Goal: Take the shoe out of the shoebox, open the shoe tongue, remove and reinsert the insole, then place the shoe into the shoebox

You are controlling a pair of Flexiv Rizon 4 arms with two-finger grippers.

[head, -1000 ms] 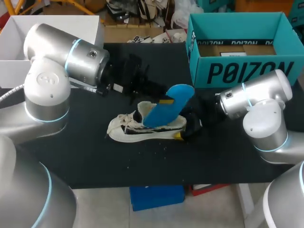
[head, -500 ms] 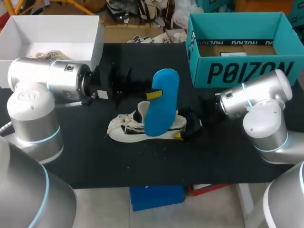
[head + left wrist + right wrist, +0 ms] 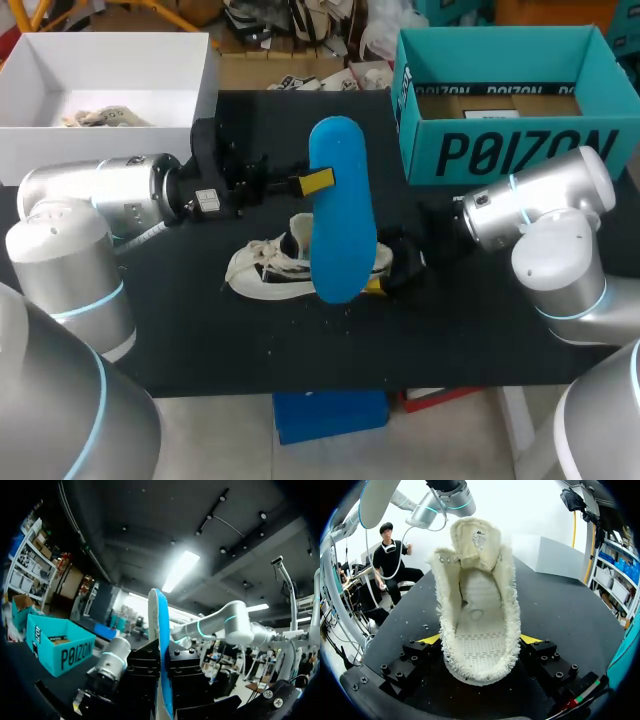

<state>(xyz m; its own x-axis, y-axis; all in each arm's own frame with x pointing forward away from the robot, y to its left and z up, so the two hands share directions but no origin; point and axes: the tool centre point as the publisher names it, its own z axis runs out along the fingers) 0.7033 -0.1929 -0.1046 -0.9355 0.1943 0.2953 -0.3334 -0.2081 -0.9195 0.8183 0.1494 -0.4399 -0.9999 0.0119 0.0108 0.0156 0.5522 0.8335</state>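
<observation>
A white knit shoe (image 3: 262, 271) lies on its sole on the black table (image 3: 200, 340). My right gripper (image 3: 388, 272) is shut on its heel. In the right wrist view the shoe (image 3: 477, 605) stands between the yellow fingertips (image 3: 432, 639), tongue raised, its inside bare. The blue insole (image 3: 338, 210) hangs upright above the shoe, clear of it. My left gripper (image 3: 312, 184) is shut on the insole's edge. In the left wrist view the insole (image 3: 161, 630) runs edge-on between the black fingers. The teal shoebox (image 3: 510, 150) stands open at the back right.
An open white box (image 3: 110, 50) with pale fabric inside sits at the back left. The teal shoebox (image 3: 60, 647) also shows past my right arm (image 3: 107, 667) in the left wrist view. Bare black table lies in front of the shoe.
My left arm has lifted the insole out of the shoe and turned it from leaning to upright. Its wrist has swung left and up. The right arm and shoe have not moved.
</observation>
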